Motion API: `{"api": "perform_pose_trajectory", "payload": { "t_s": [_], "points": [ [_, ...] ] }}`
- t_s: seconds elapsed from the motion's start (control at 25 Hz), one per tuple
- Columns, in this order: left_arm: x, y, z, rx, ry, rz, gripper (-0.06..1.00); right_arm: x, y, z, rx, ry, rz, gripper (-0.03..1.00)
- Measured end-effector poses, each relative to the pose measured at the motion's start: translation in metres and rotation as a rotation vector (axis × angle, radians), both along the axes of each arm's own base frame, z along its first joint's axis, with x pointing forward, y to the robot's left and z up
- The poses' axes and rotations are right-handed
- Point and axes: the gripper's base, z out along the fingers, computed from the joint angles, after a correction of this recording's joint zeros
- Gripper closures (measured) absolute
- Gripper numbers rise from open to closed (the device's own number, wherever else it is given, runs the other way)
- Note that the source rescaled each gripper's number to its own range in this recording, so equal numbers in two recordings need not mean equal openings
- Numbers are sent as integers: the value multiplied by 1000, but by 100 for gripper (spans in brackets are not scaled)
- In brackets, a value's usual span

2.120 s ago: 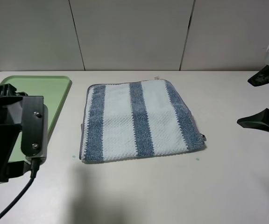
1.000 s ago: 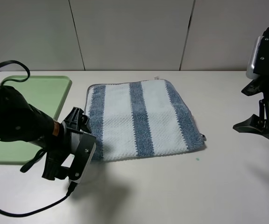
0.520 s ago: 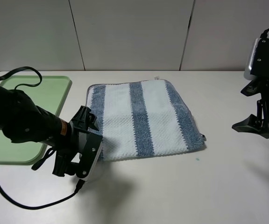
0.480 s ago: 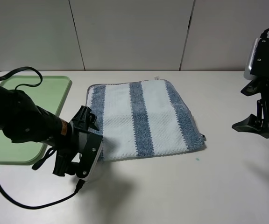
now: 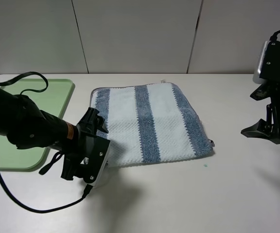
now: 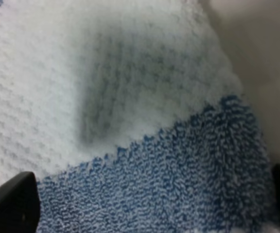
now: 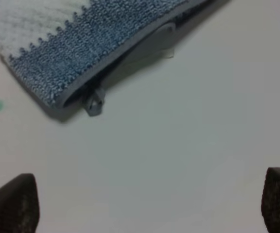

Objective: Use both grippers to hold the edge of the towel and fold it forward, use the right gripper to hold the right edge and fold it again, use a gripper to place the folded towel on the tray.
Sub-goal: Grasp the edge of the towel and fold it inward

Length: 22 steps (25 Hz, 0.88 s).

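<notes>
The towel, striped blue-grey and white, lies folded flat in the middle of the table. My left gripper is down over the towel's near left corner and hides it. In the left wrist view the towel fills the picture, and the left gripper stands open with cloth between its wide-set fingertips. My right gripper hangs open over bare table, right of the towel and apart from it. The right wrist view shows the towel's near right corner with its grey loop, ahead of the open right gripper. The pale green tray lies at the left.
The left arm and its black cable cross the tray's near end and the table in front of it. A small green speck lies on the white table just off the towel's near right corner. Grey wall panels close the back.
The left arm has swung right from over the tray and come down on the towel's near left corner. The right arm has dropped a little and held still.
</notes>
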Motion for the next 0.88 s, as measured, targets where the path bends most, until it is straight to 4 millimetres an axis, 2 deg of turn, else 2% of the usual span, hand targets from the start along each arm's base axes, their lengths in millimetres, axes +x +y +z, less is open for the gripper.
{"api": "perform_pose_trajectory", "payload": {
  "t_s": [0.4,0.88],
  "points": [
    [0,0,-2,2,4,1,20,0,0,0,0,0,0,-3],
    [-3,3,-7,24,28,2,60,0,0,0,-1,-1,0,-3]
  ]
}}
